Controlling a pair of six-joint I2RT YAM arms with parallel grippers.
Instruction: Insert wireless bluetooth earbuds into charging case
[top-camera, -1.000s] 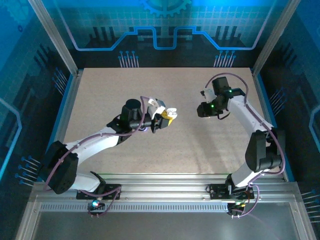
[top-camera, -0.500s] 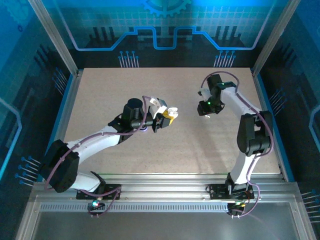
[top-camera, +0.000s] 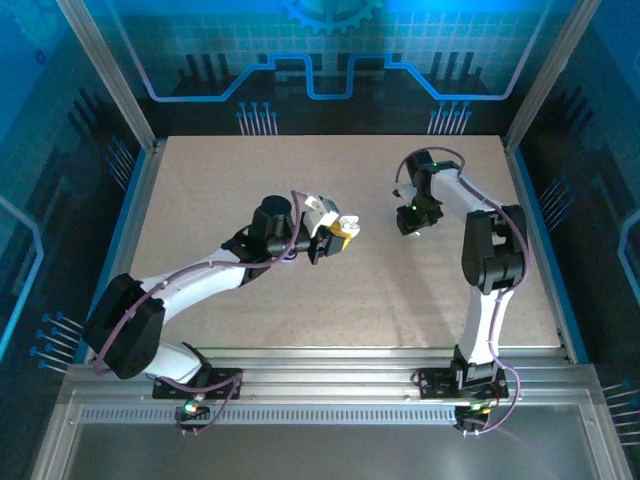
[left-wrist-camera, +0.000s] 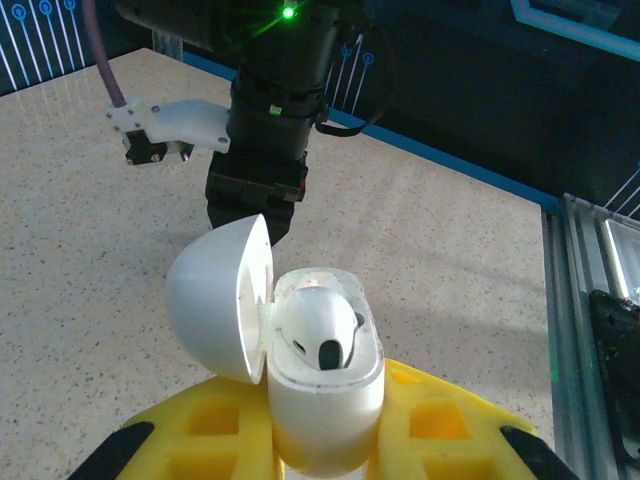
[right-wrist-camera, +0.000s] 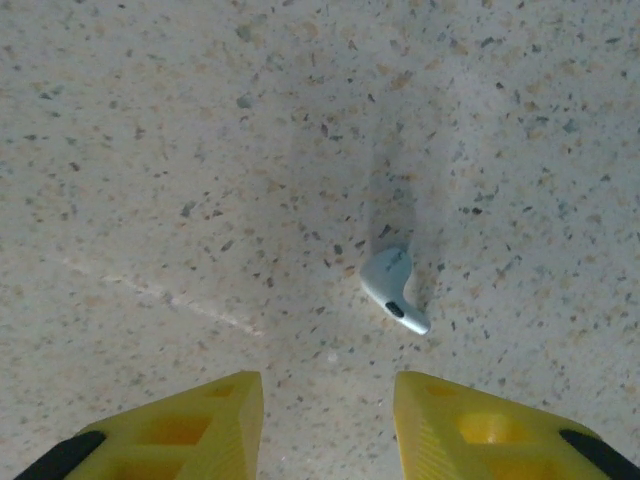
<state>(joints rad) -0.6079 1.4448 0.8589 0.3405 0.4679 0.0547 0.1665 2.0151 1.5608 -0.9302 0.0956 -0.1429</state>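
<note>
The task looks about half done. The left hand (top-camera: 331, 238) is clamped on the charging case (left-wrist-camera: 325, 405) and holds it up off the table (right-wrist-camera: 150, 150) near the middle. The case's lid (left-wrist-camera: 215, 300) is swung open to the left, and one earbud (left-wrist-camera: 318, 332) already sits in its slot, whitish with a dark tip facing up. The slot for the second one cannot be made out from here.

The other earbud (right-wrist-camera: 394, 290) lies loose on the table, to the right of the case and well apart from it. The right hand (right-wrist-camera: 325, 425) hangs over it with its yellow fingers (right-wrist-camera: 190, 425) spread apart and nothing between them. The bud rests just beyond the gap and a little to the right of centre.

What is left, as I judge it, is to lower the right hand, pinch this small glossy piece, carry it left to the open case and seat it. The lid may then need shutting.
</note>
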